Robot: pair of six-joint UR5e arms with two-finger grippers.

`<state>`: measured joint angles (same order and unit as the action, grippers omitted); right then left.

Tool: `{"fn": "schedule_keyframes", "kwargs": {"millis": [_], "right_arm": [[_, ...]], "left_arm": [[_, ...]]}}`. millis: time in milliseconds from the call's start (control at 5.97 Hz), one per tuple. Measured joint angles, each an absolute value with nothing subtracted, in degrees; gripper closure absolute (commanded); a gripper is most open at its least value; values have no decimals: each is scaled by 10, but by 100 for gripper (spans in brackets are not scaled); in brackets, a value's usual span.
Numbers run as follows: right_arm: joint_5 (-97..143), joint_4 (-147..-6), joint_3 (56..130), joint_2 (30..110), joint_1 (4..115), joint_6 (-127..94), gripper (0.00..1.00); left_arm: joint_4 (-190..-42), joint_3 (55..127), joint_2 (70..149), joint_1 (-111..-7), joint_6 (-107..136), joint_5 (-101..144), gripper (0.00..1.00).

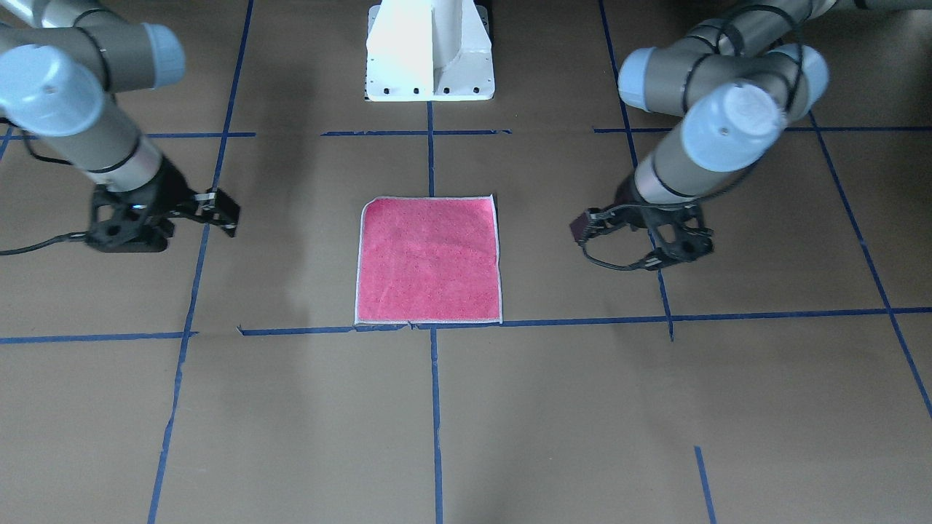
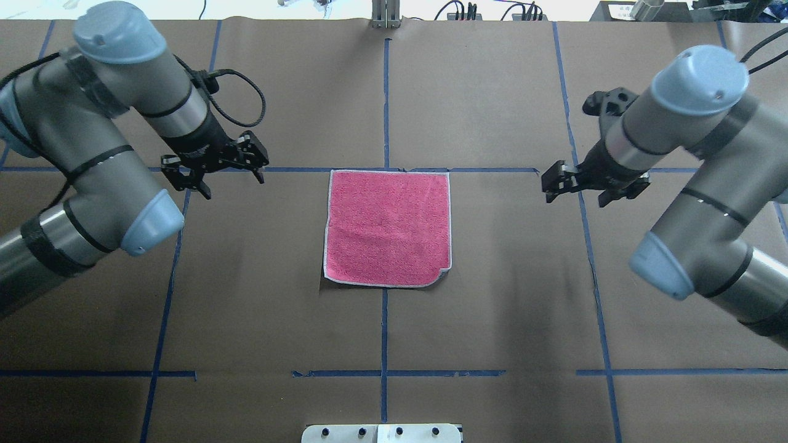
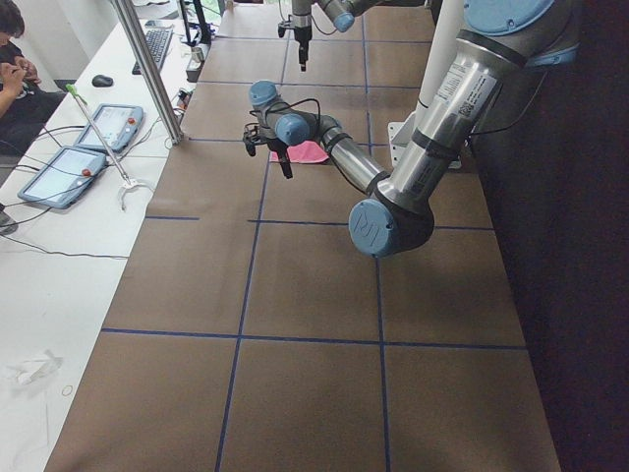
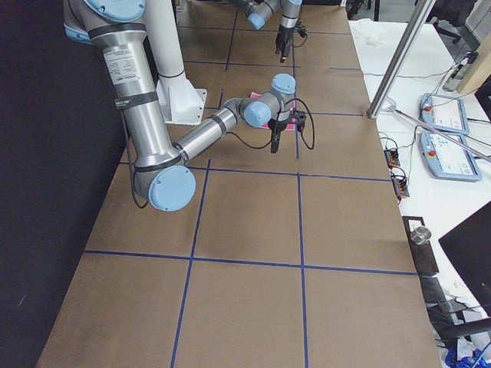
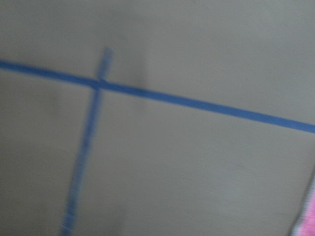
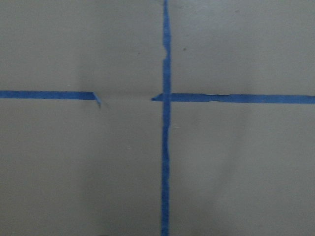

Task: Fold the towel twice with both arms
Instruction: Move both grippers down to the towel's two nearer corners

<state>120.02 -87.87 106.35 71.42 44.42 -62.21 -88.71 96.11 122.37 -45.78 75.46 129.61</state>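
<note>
The towel (image 2: 388, 227) lies flat and unfolded at the table's middle, pink-red face up, with a whitish border; its near right corner curls a little. It also shows in the front view (image 1: 428, 260) and as a pink sliver at the left wrist view's edge (image 5: 310, 216). My left gripper (image 2: 191, 175) hovers open and empty to the towel's left, level with its far edge; it also shows in the front view (image 1: 677, 236). My right gripper (image 2: 612, 154) hovers open and empty to the towel's right, also seen from the front (image 1: 127, 229). Neither touches the towel.
The table is covered in brown paper (image 2: 492, 307) with a grid of blue tape lines (image 2: 384, 332). The white base pedestal (image 1: 429, 51) stands at the robot's side. An operators' desk with tablets (image 3: 69, 167) lies beyond the far edge.
</note>
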Motion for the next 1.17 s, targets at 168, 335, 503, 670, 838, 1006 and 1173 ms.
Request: {"fn": "schedule_keyframes", "kwargs": {"millis": [168, 335, 503, 670, 838, 1006, 1173], "right_arm": [[1147, -880, 1065, 698, 392, -688, 0], [1108, -883, 1066, 685, 350, -739, 0], [1089, -883, 1066, 675, 322, -784, 0], [1082, -884, 1066, 665, 305, -828, 0], [1081, -885, 1063, 652, 293, -878, 0], [1080, -888, 1061, 638, 281, -921, 0], [1080, -895, 1056, 620, 273, -958, 0]], "left_arm": [[-888, 962, 1244, -420, 852, 1265, 0], [-888, 965, 1256, -389, 945, 1234, 0], [-889, 975, 1263, -355, 1032, 1205, 0], [-889, 983, 1267, -320, 1090, 1175, 0], [-889, 988, 1268, -298, 1123, 1155, 0], [-888, 993, 1267, -286, 1138, 1146, 0], [-888, 995, 1264, -281, 1144, 1142, 0]]}}
